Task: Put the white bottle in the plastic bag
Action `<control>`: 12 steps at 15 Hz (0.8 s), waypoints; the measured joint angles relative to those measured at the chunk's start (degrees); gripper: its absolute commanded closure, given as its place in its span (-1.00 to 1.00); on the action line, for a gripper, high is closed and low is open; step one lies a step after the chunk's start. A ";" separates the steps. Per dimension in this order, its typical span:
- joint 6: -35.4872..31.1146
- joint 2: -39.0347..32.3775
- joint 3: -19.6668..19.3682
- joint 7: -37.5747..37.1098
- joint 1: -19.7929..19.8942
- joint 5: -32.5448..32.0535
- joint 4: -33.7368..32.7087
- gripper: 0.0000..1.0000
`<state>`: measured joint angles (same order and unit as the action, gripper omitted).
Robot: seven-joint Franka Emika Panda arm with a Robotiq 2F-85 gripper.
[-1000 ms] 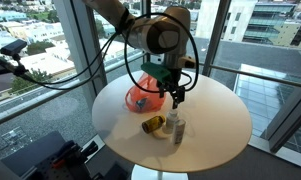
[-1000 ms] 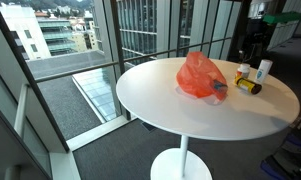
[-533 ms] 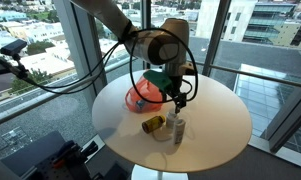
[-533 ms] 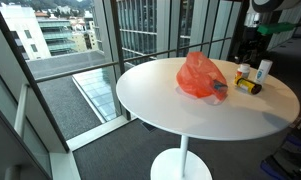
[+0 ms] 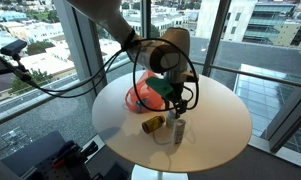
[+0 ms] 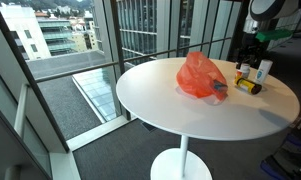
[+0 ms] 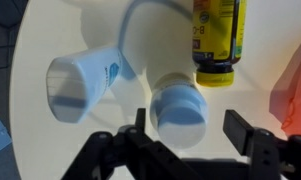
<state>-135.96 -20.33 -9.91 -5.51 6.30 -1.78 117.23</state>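
Presently the approach for the grasp is in hand. In the wrist view the gripper (image 7: 187, 130) hangs spread wide over the white bottle (image 7: 180, 108), 1 jaw either side of its round pale cap, no grip made. The bottle stands on the smooth white table (image 7: 70, 30), just beside the amber bottle (image 7: 218, 40). The plastic bag (image 6: 200, 75), thin, crinkled and translucent orange-red, lies near. Judged next: lower, close, lift.

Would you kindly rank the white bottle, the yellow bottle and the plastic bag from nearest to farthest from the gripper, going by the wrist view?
1. White bottle: upright, seen between the open fingers of the gripper.
2. Yellow bottle: lying just beyond, toward the top of the view.
3. Plastic bag: off at the right edge.
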 measured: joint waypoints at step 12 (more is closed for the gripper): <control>1.25 2.94 0.15 0.00 -1.21 -0.44 -0.49 0.61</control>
<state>-134.71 -17.39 -9.76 -5.51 5.09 -2.22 116.74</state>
